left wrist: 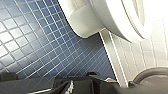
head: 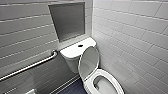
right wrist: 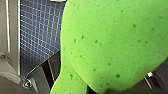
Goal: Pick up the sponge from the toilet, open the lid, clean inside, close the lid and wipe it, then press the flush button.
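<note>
Here, the bright green rounded sponge [right wrist: 112,42] is held clamped in the right gripper [right wrist: 98,90], above the blue mosaic-tiled floor [right wrist: 37,32]. The left gripper [left wrist: 80,85] is set low beside the bowl of the white ceramic toilet [head: 75,53]; its state cannot be told. The white oval plastic lid [head: 88,61] is raised against the tank. A steel grab bar [head: 30,66] is mounted on the tiled wall.
</note>
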Tool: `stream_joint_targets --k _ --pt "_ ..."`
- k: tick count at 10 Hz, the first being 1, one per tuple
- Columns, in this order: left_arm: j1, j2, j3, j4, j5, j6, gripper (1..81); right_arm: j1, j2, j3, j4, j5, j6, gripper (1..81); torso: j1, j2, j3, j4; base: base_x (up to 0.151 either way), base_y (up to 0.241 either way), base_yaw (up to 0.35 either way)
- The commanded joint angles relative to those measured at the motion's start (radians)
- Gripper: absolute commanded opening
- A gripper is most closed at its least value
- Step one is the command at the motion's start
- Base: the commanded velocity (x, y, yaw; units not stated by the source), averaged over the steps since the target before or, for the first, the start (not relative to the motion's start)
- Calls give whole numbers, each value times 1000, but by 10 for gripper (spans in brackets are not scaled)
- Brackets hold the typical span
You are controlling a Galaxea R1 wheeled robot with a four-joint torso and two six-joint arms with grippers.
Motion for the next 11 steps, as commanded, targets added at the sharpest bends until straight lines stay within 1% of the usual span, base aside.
stream_joint_targets --k 1,4,7,9,11 --pt "-156 -67 18 -2 27 -142 811 -18 -25 13 -58 -69 -6 10 0 0 0 0 0 0 0" --pt "-293 -79 12 0 20 -345 811 -51 -13 47 -67 -65 -6 10 0 0 0 0 0 0 0" --pt "-422 -70 -14 0 20 -476 811 -66 10 47 -79 -62 -4 10 0 0 0 0 0 0 0" --pt "-495 -49 -72 0 20 -590 811 -80 15 36 -79 -55 -4 10 0 0 0 0 0 0 0" --pt "-557 -24 -124 0 21 -674 811 -85 27 18 -78 -54 -3 10 0 0 0 0 0 0 0"
